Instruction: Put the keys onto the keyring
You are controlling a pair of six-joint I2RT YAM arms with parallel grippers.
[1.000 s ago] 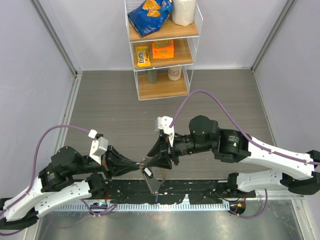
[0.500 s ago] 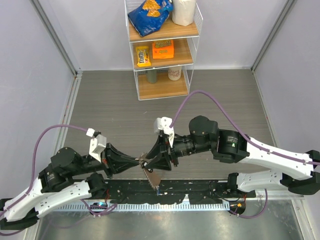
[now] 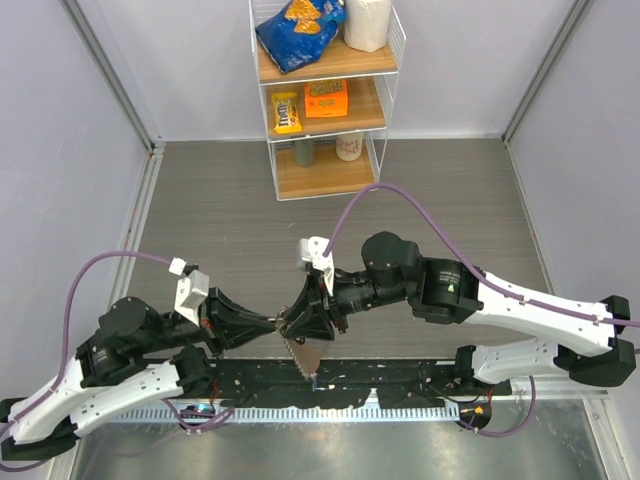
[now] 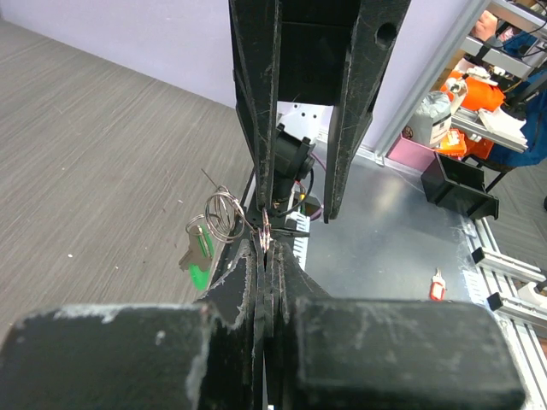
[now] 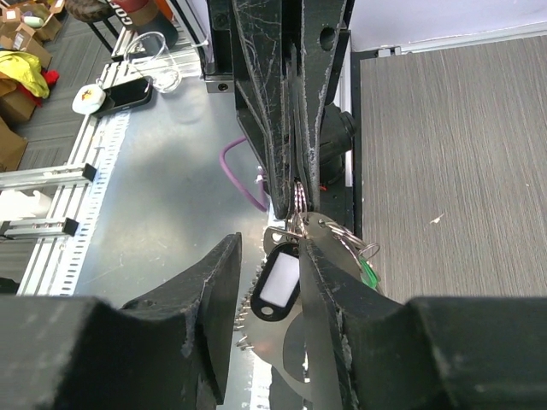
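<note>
Two black pincers are facing each other tip to tip above the near edge of the grey wood-grain worktop [image 3: 220, 220], close to six o'clock in the overhead view. The left pincer [image 4: 265, 246] is pointing toward three o'clock with its jaws pressed fully together, pinching the thin silvery wire keyring [image 4: 225, 213] by one of its coils. The right pincer [image 5: 268, 249] is pointing toward nine o'clock, its jaws standing partly apart and, as far as I can tell, gripping nothing.

So the keyring is lying at nine o'clock from the right pincer, just beside its tips, with the coils standing roughly edge-on to that approach. A small key with a bright green plastic head [image 4: 200, 260] is dangling just below the coils at about seven o'clock. A dark oblong tag with a white window [image 5: 275, 287] is hanging in the gap between the right jaws. I am judging that this tag and the bunched coils are standing in the way of clean threading. A white wire shelf rack [image 3: 325, 100] of snacks is standing well apart at twelve o'clock.
</note>
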